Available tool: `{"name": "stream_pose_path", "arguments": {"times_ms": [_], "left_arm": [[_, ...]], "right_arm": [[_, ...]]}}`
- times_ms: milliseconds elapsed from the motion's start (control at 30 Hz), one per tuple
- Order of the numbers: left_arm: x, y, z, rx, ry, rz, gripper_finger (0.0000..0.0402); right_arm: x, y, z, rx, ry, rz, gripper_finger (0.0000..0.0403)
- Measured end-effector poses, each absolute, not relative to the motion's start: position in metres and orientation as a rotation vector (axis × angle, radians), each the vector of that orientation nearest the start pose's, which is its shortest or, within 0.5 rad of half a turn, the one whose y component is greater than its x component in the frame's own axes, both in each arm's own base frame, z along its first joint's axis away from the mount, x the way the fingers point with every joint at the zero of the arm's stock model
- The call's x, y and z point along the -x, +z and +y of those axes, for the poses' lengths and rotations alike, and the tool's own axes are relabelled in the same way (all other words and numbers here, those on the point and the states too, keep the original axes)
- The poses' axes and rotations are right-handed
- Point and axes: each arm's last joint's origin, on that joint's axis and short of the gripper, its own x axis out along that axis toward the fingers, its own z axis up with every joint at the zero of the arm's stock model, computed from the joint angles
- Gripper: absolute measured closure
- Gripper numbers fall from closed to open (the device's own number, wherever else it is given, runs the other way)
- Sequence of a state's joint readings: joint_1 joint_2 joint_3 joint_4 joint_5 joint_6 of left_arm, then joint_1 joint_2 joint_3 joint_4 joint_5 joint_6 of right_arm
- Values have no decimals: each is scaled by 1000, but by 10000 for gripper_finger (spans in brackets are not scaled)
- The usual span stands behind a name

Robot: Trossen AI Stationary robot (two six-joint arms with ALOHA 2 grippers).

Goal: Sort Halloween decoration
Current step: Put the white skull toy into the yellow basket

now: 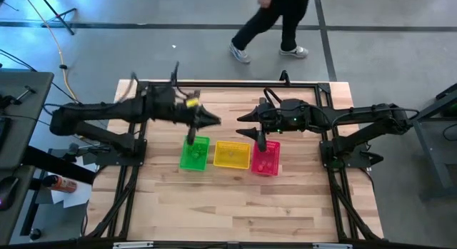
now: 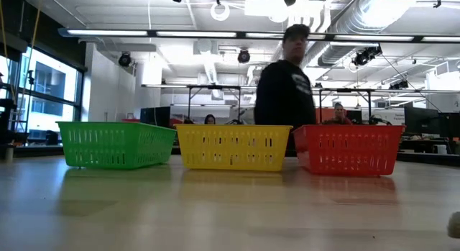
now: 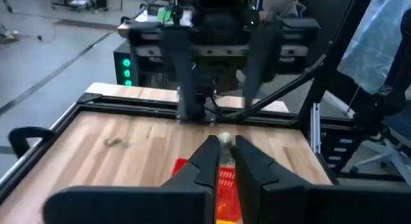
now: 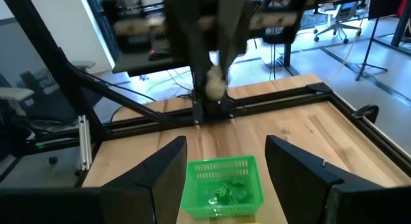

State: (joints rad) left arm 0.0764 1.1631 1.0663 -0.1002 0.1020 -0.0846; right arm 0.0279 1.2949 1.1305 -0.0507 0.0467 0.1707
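Bare counter [image 1: 235,206] wood is lying closest to us in the low view, and across it we are seeing three baskets standing in a row: the green basket [image 1: 194,155] on the left arm's side, the yellow basket [image 1: 232,155] in the middle and the pink basket [image 1: 265,159] on the right arm's side. Above the row both arms are reaching in towards each other. The left gripper [image 3: 223,146] is hanging by the far edge of the green basket, its fingers pressed together and pinching a pale trinket [image 3: 225,138] at their tips. The right gripper [image 4: 225,144] is waiting above the far edge of the pink basket with its fingers spread and nothing between them. We are finding green trinkets [image 4: 228,193] already lying in the green basket, so we are judging that the pale one belongs elsewhere. From the left gripper the yellow and pink baskets are lying along the row towards the right arm, the yellow one nearer, so the carry is turning on a sideways travel that way.
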Motion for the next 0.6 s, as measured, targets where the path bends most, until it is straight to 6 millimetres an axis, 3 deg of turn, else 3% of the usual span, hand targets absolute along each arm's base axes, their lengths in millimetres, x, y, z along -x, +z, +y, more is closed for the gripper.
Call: {"name": "stream_pose_path", "arguments": {"times_ms": [133,333,467,600], "left_arm": [[-264,352,1,104,18,117,387],[-264,351,-1,107,41,85,387],[-267,344,-1,90,46,139,387],[-282,322,-1,78,49,250,386]], "right_arm": [[-294,357,9,-163,-29,205,197],[-294,357,9,-162,-26,202,197],[-294,357,9,-162,-27,207,197],[-294,356,9,-144,-26,218,197]]}}
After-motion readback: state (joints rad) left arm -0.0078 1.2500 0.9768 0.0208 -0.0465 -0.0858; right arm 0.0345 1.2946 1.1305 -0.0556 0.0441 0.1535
